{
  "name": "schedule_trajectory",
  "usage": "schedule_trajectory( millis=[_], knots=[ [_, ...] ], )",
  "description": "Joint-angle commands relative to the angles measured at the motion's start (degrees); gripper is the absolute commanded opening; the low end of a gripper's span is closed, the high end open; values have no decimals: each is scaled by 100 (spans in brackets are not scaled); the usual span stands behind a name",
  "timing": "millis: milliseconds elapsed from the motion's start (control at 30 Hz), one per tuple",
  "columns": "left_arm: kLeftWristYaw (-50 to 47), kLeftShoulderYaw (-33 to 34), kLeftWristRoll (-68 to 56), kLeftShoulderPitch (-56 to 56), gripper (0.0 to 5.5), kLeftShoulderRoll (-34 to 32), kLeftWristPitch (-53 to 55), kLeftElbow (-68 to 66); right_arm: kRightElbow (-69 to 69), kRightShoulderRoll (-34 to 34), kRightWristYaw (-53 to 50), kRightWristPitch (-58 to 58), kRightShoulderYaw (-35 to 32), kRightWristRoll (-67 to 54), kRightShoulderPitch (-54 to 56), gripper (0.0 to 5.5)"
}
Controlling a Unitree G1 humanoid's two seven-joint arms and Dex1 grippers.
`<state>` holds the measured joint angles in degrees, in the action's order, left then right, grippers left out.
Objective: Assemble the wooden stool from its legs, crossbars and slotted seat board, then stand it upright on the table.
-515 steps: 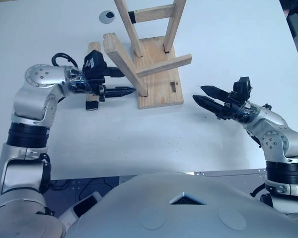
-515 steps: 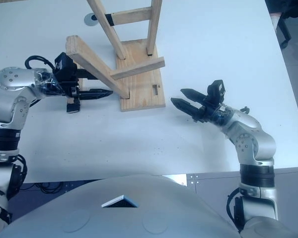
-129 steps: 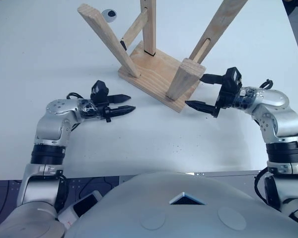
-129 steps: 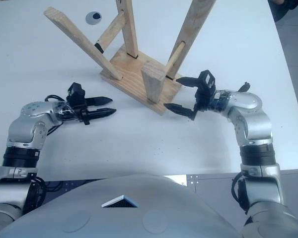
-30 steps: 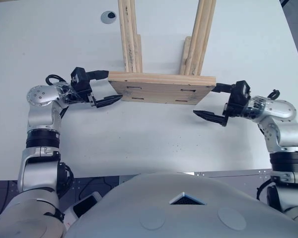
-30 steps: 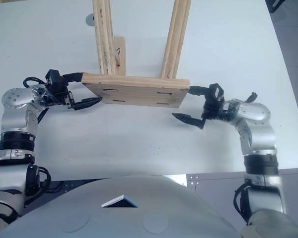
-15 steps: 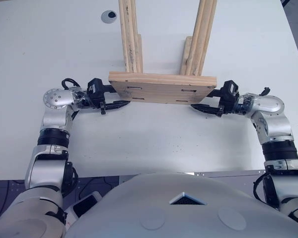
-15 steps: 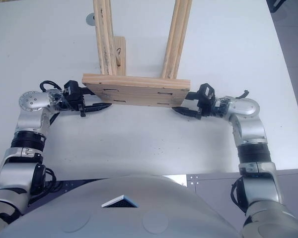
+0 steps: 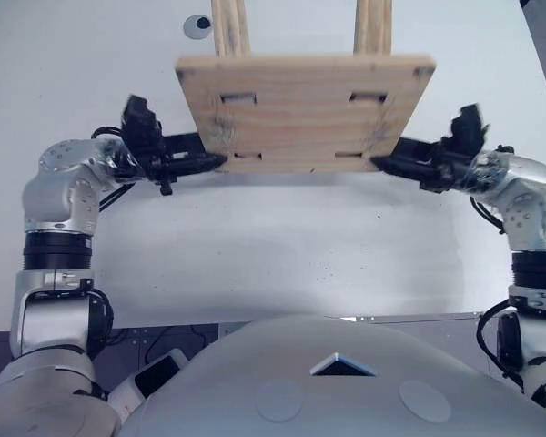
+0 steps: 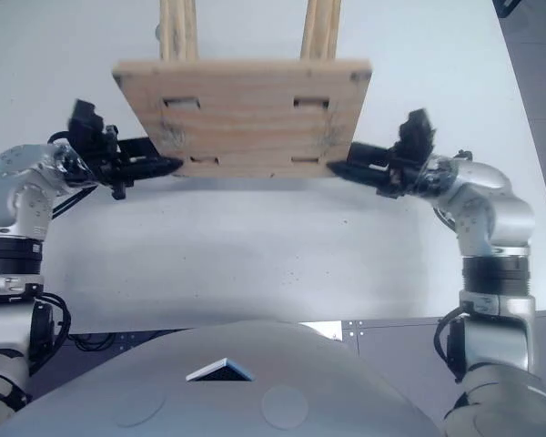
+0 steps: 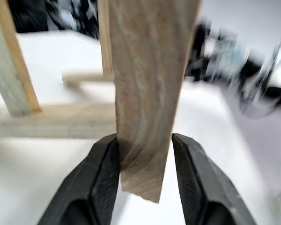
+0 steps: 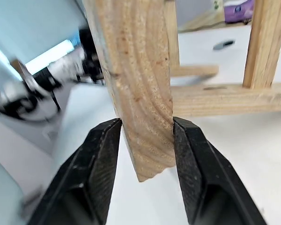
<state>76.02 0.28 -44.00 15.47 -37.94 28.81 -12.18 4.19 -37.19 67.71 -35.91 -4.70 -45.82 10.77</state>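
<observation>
Step in hand, by my judgement, is the last: righting the assembled stool. The seat board (image 9: pixel 305 109) stands at 12 o'clock over the table (image 9: pixel 282 264), slotted face toward the head camera, legs (image 9: pixel 229 20) running away behind it. Your left gripper (image 9: pixel 209 162) pinches its 8 o'clock corner, your right gripper (image 9: pixel 387 164) its 4 o'clock corner, fingers closed across the thickness. Next, you need matched wrist rotation until all legs seat, then release.

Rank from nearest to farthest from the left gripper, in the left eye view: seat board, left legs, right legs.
1. seat board, clamped by the left gripper.
2. left legs, beyond its left side.
3. right legs, beyond its right side.
</observation>
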Motion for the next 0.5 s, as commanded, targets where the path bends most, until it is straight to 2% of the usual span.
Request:
schedule_trajectory(
  millis=[33,100,167,233,367,400,500],
  knots=[
    [-4101,1438,-3168,2721,151,212,3865,-615,1848,-256,-3329,-3811,-1377,-3720,3232,163],
    [-4490,1381,-2358,3531,148,201,4069,-1628,3078,291,-4342,-3756,-1483,-2959,4277,152],
    [-4278,997,-1709,3909,147,154,4138,-2585,4371,796,-5229,-3065,-1337,-2175,5049,150],
    [-3977,615,-1188,4184,147,261,3944,-3331,5382,1054,-5694,-2374,-1296,-1694,5576,150],
    [-3218,343,-237,5047,148,598,2696,-4804,6394,1354,-5633,-1573,-1498,-1196,6157,150],
    [-2846,366,-106,5230,187,666,2392,-5015,6561,1401,-5579,-1396,-1668,-1190,6199,190],
    [-2675,912,41,5701,240,948,1668,-5721,6881,1460,-5569,-910,-2173,-1129,6226,243]
  ],
)
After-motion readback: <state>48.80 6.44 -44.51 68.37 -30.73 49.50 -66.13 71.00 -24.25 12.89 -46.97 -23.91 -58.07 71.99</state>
